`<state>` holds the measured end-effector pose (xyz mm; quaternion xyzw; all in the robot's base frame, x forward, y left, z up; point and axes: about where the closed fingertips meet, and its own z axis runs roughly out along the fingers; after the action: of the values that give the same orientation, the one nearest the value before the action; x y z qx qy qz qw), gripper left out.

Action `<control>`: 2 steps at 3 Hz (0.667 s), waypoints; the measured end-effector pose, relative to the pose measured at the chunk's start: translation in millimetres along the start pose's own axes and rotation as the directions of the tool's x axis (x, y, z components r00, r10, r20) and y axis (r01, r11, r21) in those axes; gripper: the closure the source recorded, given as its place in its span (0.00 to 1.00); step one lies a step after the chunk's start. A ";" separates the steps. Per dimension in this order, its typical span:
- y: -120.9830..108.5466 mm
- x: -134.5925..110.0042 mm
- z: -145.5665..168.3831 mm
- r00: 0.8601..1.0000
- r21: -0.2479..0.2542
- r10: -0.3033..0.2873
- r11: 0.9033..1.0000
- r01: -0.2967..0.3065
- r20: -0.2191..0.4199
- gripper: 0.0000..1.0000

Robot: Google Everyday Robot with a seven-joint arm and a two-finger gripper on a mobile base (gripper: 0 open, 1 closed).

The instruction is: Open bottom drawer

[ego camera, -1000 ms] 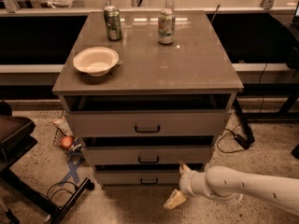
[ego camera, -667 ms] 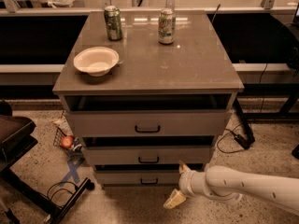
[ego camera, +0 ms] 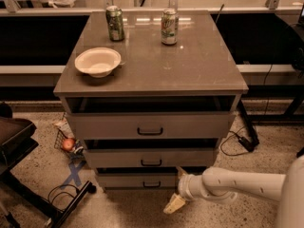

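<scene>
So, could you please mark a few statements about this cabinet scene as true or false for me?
1. A white bowl sits on the cabinet top. True.
2. Three cans stand on the cabinet top. False: there are two cans.
3. The gripper is low, near the floor, right of the bottom drawer and its handle. True.
4. The gripper is up at the top drawer's handle. False: it is down beside the bottom drawer.

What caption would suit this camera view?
Robot's gripper hovers low by the bottom drawer, right of its handle.
</scene>
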<state>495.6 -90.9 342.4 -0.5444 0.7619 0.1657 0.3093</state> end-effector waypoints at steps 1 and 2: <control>1.5 28.7 33.0 1.000 -0.052 0.023 0.998 -0.023 -0.004 0.00; -1.4 54.0 56.5 0.999 -0.085 0.045 0.995 -0.045 -0.007 0.00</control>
<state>501.6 -97.3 264.8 -0.5400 0.7671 0.2035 0.2803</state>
